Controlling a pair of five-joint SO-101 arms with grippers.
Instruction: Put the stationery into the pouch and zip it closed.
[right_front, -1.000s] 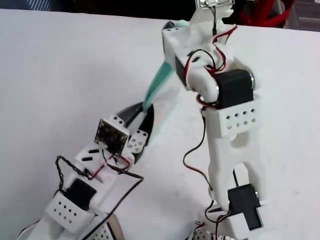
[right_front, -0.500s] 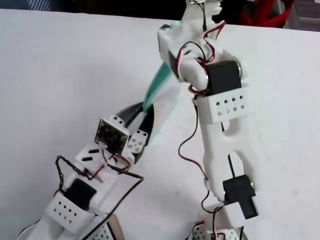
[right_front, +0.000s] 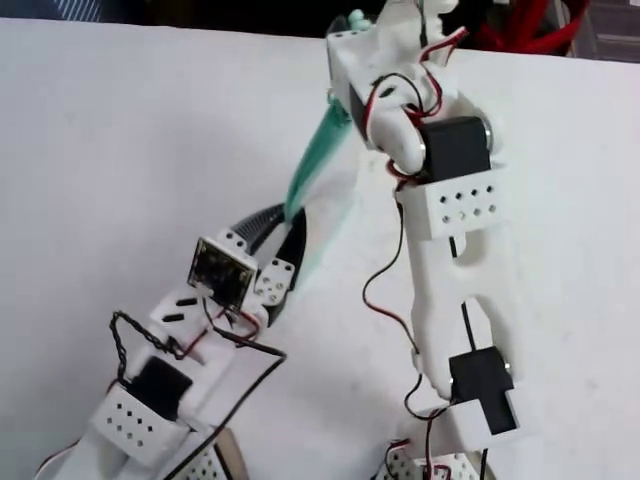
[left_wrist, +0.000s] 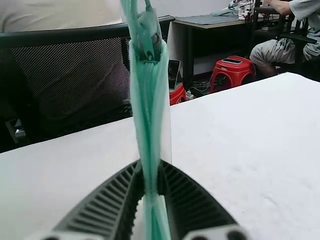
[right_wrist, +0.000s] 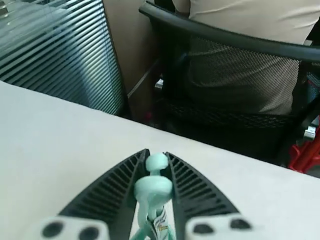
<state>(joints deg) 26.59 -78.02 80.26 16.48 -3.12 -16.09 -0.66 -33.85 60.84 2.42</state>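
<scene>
The mint-green pouch (right_front: 310, 170) is stretched edge-up over the white table (right_front: 100, 120) between both arms. My left gripper (right_front: 285, 238) is shut on its near end; in the left wrist view the black jaws (left_wrist: 150, 175) pinch the pouch (left_wrist: 148, 105), and its zipper slider (left_wrist: 148, 37) sits at the far end. My right gripper (right_wrist: 156, 160) is shut on the mint zipper pull (right_wrist: 154, 185). From above, the pull (right_front: 355, 20) peeks out beside the right arm's wrist (right_front: 385, 70) near the table's far edge. No loose stationery is seen.
The right arm's white links (right_front: 460, 280) run down the right half of the table. The left arm's body (right_front: 160, 380) fills the lower left corner. A black mesh chair (right_wrist: 240, 95) and red stools (left_wrist: 232, 70) stand beyond the far edge.
The right arm swung slightly left, then back right and toward the far edge, carrying the zipper pull with it. The left arm has kept still on the pouch.
</scene>
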